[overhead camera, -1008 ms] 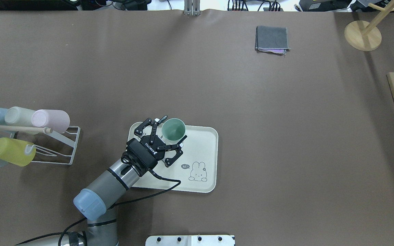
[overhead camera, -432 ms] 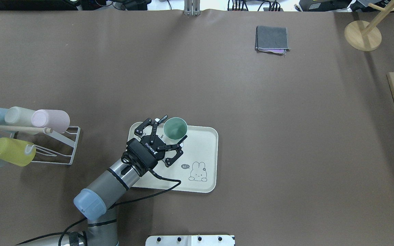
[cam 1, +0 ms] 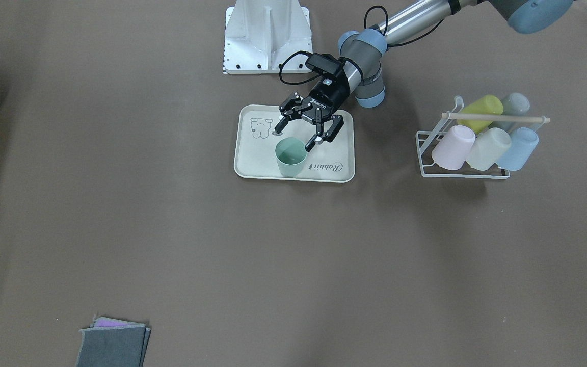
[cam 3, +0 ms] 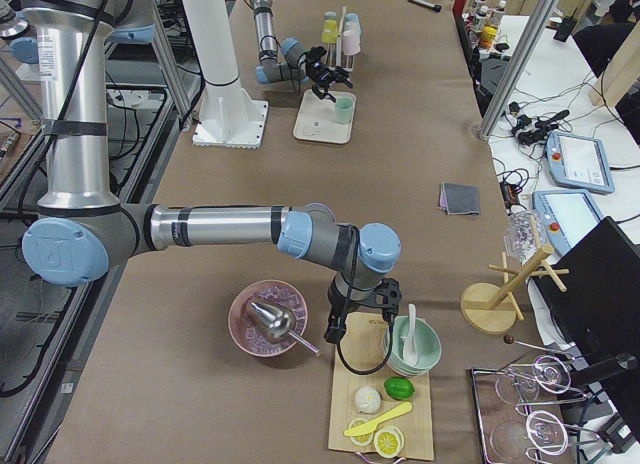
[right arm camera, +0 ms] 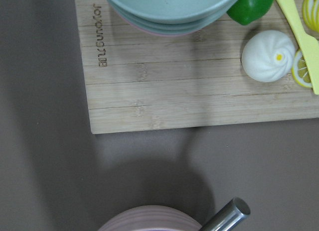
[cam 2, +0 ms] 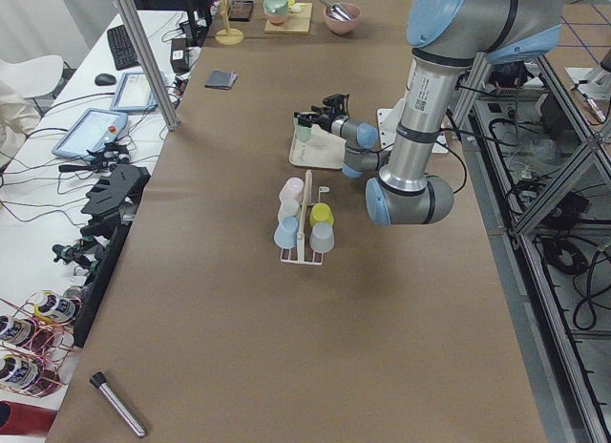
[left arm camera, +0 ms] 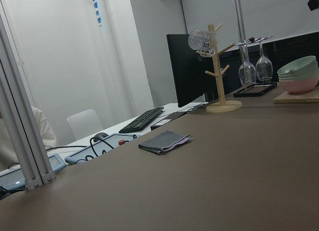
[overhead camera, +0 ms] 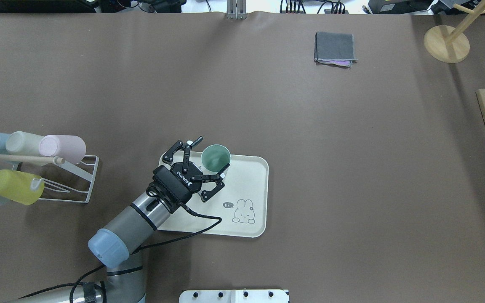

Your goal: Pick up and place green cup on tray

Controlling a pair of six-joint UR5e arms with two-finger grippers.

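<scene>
The green cup (overhead camera: 216,157) stands upright on the tray (overhead camera: 251,185), near the middle of the tray's far edge as the overhead view shows it. My left gripper (overhead camera: 211,156) is open, one finger on each side of the cup's upper part and the palm drawn back from it. From across the table the same cup (cam 1: 290,157) sits near the tray's (cam 1: 252,160) front rim, below the left gripper (cam 1: 292,140). My right gripper (cam 3: 363,309) hangs over a wooden board far off; it is open.
A wire rack (overhead camera: 72,181) with several pastel cups stands left of the tray. A folded grey cloth (overhead camera: 335,48) lies far back, a wooden stand (overhead camera: 446,44) at the far right corner. The wooden board (cam 3: 385,404) carries bowls and food, beside a pink bowl (cam 3: 265,324).
My left gripper has barely moved, still open. The green cup stays standing on the tray.
</scene>
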